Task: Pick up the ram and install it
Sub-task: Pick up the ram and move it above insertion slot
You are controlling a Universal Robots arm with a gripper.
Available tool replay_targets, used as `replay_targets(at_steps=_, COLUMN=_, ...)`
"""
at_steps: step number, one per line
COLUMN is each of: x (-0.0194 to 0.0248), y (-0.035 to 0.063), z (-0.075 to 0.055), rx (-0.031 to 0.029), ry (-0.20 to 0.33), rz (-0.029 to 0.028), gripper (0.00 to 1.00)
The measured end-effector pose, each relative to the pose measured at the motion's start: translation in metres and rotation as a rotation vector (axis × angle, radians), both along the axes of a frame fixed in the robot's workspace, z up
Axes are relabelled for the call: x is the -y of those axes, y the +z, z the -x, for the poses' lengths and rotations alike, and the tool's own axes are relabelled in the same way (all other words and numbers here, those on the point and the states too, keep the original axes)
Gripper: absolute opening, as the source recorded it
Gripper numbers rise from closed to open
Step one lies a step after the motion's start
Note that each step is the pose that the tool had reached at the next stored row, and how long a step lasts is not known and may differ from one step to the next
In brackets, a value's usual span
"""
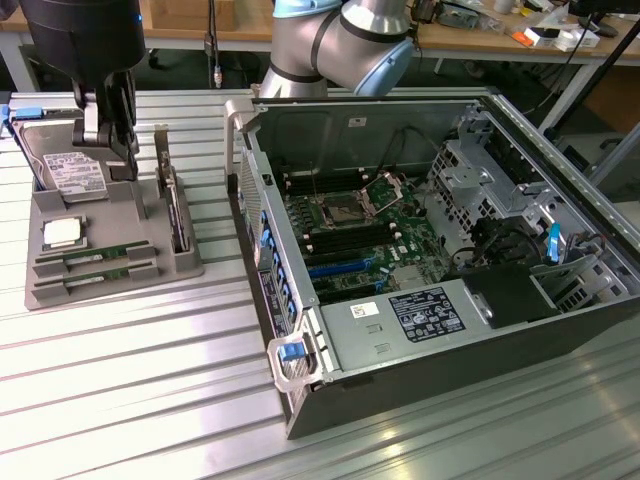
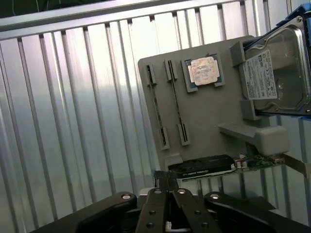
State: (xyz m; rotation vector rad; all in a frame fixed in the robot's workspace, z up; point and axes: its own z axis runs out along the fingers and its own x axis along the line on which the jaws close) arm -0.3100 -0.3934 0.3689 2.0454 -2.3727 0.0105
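Note:
Two ram sticks, thin green boards, lie in slots at the front of a grey holder tray (image 1: 50, 290): one ram (image 1: 92, 257) (image 2: 176, 99) behind the other ram (image 1: 95, 277) (image 2: 156, 104). My gripper (image 1: 118, 160) (image 2: 167, 180) hangs high above the front of the tray, near the sticks' right ends, apart from both sticks. Its dark fingers are shut together with nothing between them. At the exterior view's right stands the open computer case (image 1: 560, 150), with the motherboard's long black memory slots (image 1: 335, 240) showing.
On the tray also sit a square silver processor (image 1: 62, 233) (image 2: 203, 71), a hard drive (image 1: 75, 172) (image 2: 272, 73) and an upright graphics card (image 1: 176, 205) (image 2: 204, 167). The arm's grey elbow (image 1: 340, 45) leans over the case's back edge. Ribbed metal tabletop (image 1: 130, 400) surrounds everything.

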Motion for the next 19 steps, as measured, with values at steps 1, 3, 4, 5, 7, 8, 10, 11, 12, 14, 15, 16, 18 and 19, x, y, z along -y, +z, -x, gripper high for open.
replay_targets(at_steps=1, x=0.0000, y=0.0000, z=0.0000, rx=0.0000, ry=0.009, rz=0.0002, gripper=0.11)
replay_targets(at_steps=3, x=0.0000, y=-0.0001, z=0.0000, rx=0.0000, ry=0.038, rz=0.0011, gripper=0.11)
replay_targets(at_steps=4, x=0.0000, y=-0.0001, z=0.0000, rx=0.0000, ry=0.048, rz=0.0015, gripper=0.11)
replay_targets(at_steps=5, x=0.0000, y=-0.0001, z=0.0000, rx=0.0000, ry=0.055, rz=0.0017, gripper=0.11)
replay_targets(at_steps=7, x=0.0000, y=-0.0001, z=0.0000, rx=0.0000, ry=0.074, rz=0.0024, gripper=0.11)
replay_targets(at_steps=8, x=0.0000, y=-0.0002, z=0.0000, rx=0.0000, ry=0.079, rz=0.0026, gripper=0.11)
replay_targets(at_steps=10, x=0.0000, y=-0.0002, z=0.0000, rx=0.0000, ry=0.090, rz=0.0031, gripper=0.11)
replay_targets(at_steps=11, x=0.0000, y=-0.0002, z=0.0000, rx=0.0000, ry=0.095, rz=0.0032, gripper=0.11)
replay_targets(at_steps=12, x=0.0000, y=-0.0002, z=0.0000, rx=0.0000, ry=0.104, rz=0.0036, gripper=0.11)
replay_targets(at_steps=14, x=0.0000, y=-0.0002, z=0.0000, rx=-0.0001, ry=0.119, rz=0.0041, gripper=0.11)
replay_targets(at_steps=15, x=0.0000, y=-0.0002, z=0.0000, rx=0.0000, ry=0.133, rz=0.0046, gripper=0.11)
replay_targets(at_steps=16, x=0.0000, y=-0.0003, z=0.0000, rx=0.0000, ry=0.142, rz=0.0049, gripper=0.11)
replay_targets(at_steps=18, x=0.0000, y=-0.0003, z=0.0000, rx=0.0000, ry=0.159, rz=0.0056, gripper=0.11)
replay_targets(at_steps=19, x=0.0000, y=-0.0003, z=0.0000, rx=0.0000, ry=0.167, rz=0.0059, gripper=0.11)
